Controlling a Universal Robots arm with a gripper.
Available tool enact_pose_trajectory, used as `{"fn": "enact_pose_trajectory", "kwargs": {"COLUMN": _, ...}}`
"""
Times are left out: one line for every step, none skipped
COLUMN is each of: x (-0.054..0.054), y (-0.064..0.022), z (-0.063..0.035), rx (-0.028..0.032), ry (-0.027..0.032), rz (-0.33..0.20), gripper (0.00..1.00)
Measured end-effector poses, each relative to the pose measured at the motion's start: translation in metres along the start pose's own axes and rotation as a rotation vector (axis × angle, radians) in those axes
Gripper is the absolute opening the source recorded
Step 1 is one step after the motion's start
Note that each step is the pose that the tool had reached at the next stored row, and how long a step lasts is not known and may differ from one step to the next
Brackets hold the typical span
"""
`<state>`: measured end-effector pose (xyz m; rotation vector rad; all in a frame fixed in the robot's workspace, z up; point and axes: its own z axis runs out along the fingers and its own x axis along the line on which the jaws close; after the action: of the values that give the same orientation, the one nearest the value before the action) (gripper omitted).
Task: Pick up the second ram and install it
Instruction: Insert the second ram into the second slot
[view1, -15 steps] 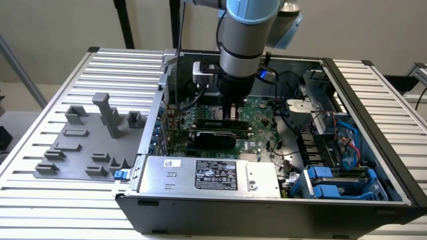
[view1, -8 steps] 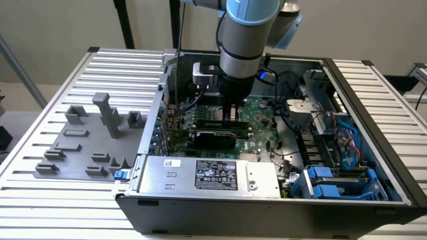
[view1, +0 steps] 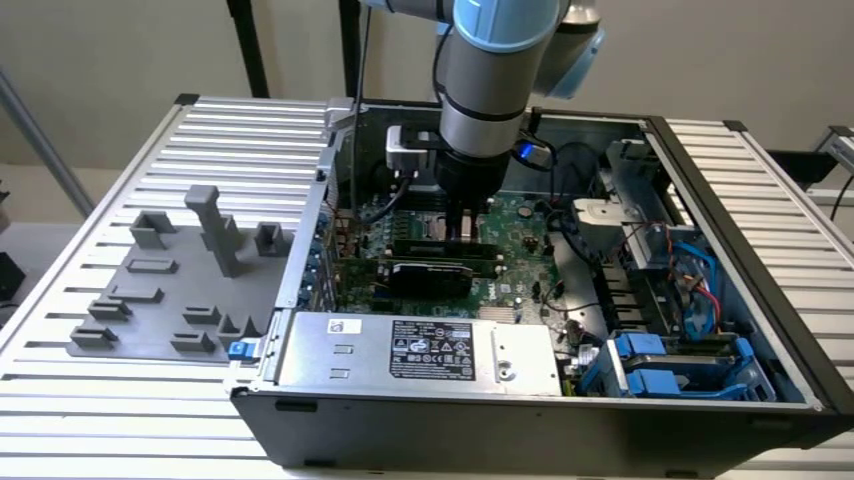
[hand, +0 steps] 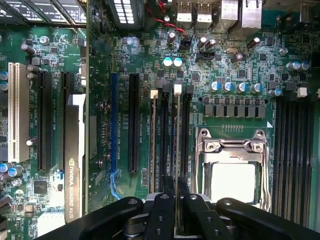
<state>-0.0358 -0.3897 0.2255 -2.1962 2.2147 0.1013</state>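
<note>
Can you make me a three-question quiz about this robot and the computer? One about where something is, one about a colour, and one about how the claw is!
1. Where is the claw?
A) Inside the open computer case, low over the green board
B) Down on the floor
C) High in the air, far from everything

2. What colour are the plastic blocks beside the case?
A) Red
B) Grey
C) Yellow

3. How is the claw?
A) Wide open, holding nothing
B) Shut on the thin ram stick
C) Shut on a red cable

Answers:
1 A: the arm reaches down into the case and the claw sits just above the board.
2 B: the blocks on the exterior view's left are all grey.
3 B: the fingers pinch the stick, seen edge-on over a slot.
</note>
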Motion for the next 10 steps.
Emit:
{"fn": "enact_pose_trajectory", "kwargs": {"x": -0.0001, "y": 0.0, "z": 0.0, "rx": 0.0, "ry": 0.0, "rz": 0.001, "gripper": 0.14}}
{"fn": "enact_pose_trajectory", "kwargs": {"x": -0.0002, "y": 0.0001, "z": 0.0001, "rx": 0.0, "ry": 0.0001, "rz": 0.001, "gripper": 0.14}}
{"fn": "enact_pose_trajectory", "kwargs": {"x": -0.0002, "y": 0.0001, "z": 0.0001, "rx": 0.0, "ry": 0.0001, "rz": 0.001, "gripper": 0.14}}
{"fn": "enact_pose_trajectory", "kwargs": {"x": -0.0002, "y": 0.0, "z": 0.0001, "rx": 0.0, "ry": 0.0001, "rz": 0.002, "gripper": 0.14}}
{"fn": "enact_pose_trajectory", "kwargs": {"x": -0.0003, "y": 0.0, "z": 0.0003, "rx": 0.0001, "ry": 0.0001, "rz": 0.002, "gripper": 0.14}}
{"fn": "enact_pose_trajectory", "kwargs": {"x": -0.0003, "y": 0.0, "z": 0.0003, "rx": 0.0, "ry": 0.0002, "rz": 0.003, "gripper": 0.14}}
{"fn": "enact_pose_trajectory", "kwargs": {"x": -0.0004, "y": 0.0, "z": 0.0005, "rx": 0.0001, "ry": 0.0001, "rz": 0.003, "gripper": 0.14}}
{"fn": "enact_pose_trajectory", "kwargs": {"x": -0.0003, "y": 0.0, "z": 0.0006, "rx": 0.0001, "ry": 0.0001, "rz": 0.004, "gripper": 0.14}}
{"fn": "enact_pose_trajectory", "kwargs": {"x": -0.0003, "y": 0.0, "z": 0.0006, "rx": 0.0001, "ry": 0.0001, "rz": 0.005, "gripper": 0.14}}
{"fn": "enact_pose_trajectory", "kwargs": {"x": -0.0003, "y": 0.0, "z": 0.0007, "rx": 0.0002, "ry": 0.0001, "rz": 0.005, "gripper": 0.14}}
